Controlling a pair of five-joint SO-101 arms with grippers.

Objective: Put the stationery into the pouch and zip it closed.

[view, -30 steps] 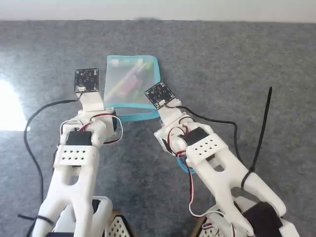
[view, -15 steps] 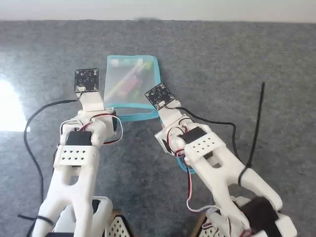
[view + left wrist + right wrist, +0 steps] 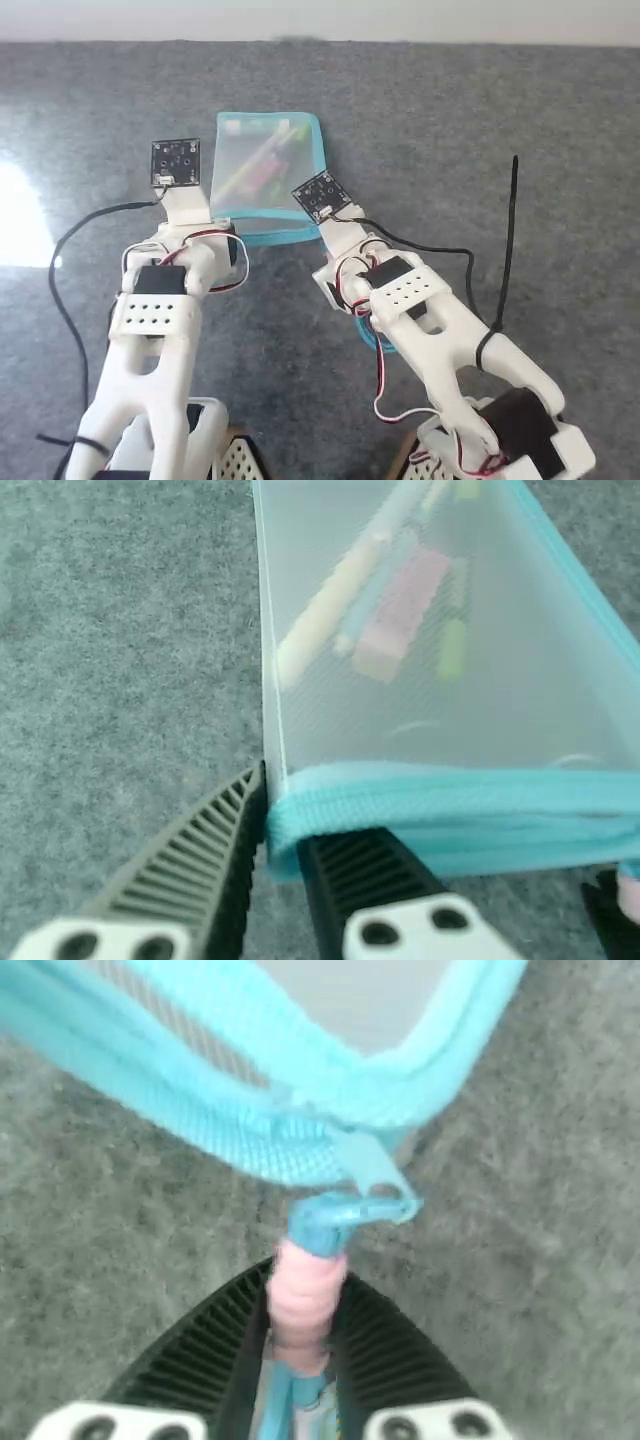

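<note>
The pouch (image 3: pixel 265 175) lies flat on the grey table (image 3: pixel 480 120), a little left of the middle, with its zip edge on the near side. It is half transparent with a light blue border. Inside it the stationery (image 3: pixel 400 610) is visible: a pale long piece, a pink block and a small yellow-green piece.

The left tool (image 3: pixel 280 815) is pinching the near left corner of the pouch, with one finger on each side of the blue border.

The right tool (image 3: pixel 303 1290) is pressed together on the pink sleeve (image 3: pixel 300 1305) of the zip pull (image 3: pixel 345 1210), at the near right corner of the pouch. The slider (image 3: pixel 370 1165) sits at this same corner. The blue cord of the pull runs down between the fingers.

In the high view both arms stand side by side near the pouch.
</note>
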